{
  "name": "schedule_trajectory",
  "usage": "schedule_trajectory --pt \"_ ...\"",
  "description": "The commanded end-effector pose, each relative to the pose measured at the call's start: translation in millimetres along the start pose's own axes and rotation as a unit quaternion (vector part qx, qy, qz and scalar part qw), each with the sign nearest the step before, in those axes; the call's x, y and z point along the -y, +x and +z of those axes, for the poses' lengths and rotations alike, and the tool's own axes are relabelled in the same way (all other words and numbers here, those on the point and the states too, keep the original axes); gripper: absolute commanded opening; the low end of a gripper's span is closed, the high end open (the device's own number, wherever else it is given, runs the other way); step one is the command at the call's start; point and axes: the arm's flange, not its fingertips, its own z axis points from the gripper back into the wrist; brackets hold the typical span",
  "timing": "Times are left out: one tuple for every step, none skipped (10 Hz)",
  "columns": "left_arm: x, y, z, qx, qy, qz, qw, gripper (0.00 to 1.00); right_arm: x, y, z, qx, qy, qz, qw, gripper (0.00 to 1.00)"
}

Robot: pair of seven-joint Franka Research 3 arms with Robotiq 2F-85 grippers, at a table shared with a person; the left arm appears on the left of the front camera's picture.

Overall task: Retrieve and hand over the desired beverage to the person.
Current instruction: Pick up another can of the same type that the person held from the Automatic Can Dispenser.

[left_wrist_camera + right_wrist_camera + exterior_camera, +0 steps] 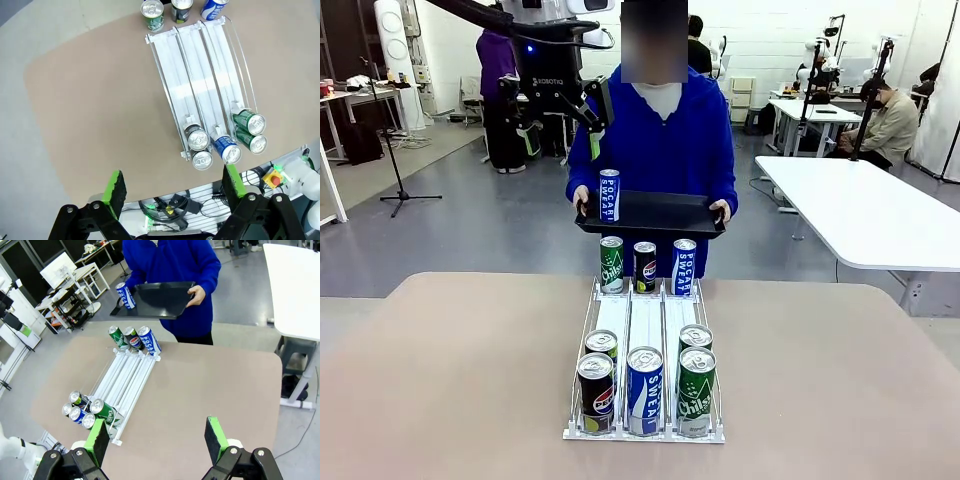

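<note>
Upper left of the front view, the left claw [563, 135] hovered spread and empty, just beside the person [665, 140]. The Pocari can [609, 195] stood on the tray [660, 215] in the person's hands, mid-frame, so the handover looked done. The next move called for lifting clear without clipping the tray. The right claw [156, 437] gaped empty too. The count was nine cans: one on the tray, three at the far end of the rack [630, 320] and five near. That made three Pocari, three Pepsi and three green.
</note>
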Motion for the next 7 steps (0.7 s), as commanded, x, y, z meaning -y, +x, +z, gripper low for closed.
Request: schedule_trajectory --pt "1 2 2 0.001 0.002 0.0 1.0 1.0 1 -1 -3 0.003 0.011 -0.001 1.0 1.0" --pt "1 2 2 0.001 0.002 0.0 1.0 1.0 1 -1 -3 0.003 0.011 -0.001 1.0 1.0" --pt "0 0 0 0.0 0.0 0.0 1.0 1.0 1 -1 -3 0.003 0.011 -0.001 1.0 1.0" --pt "-22 -4 -4 -0.023 -0.042 -0.075 0.996 1.0 1 -1 -3 0.003 0.011 -0.001 1.0 1.0" --pt "-52 -13 -5 -0.015 -0.09 -0.148 0.985 1.0 1 -1 -3 0.003 0.011 -0.001 1.0 1.0" --pt "-87 -23 -6 -0.004 -0.13 -0.208 0.969 1.0 1 -1 -3 0.003 0.011 -0.001 1.0 1.0" --pt "-132 -35 -10 0.024 -0.174 -0.242 0.954 1.0 1 -1 -3 0.003 0.011 -0.001 1.0 1.0"
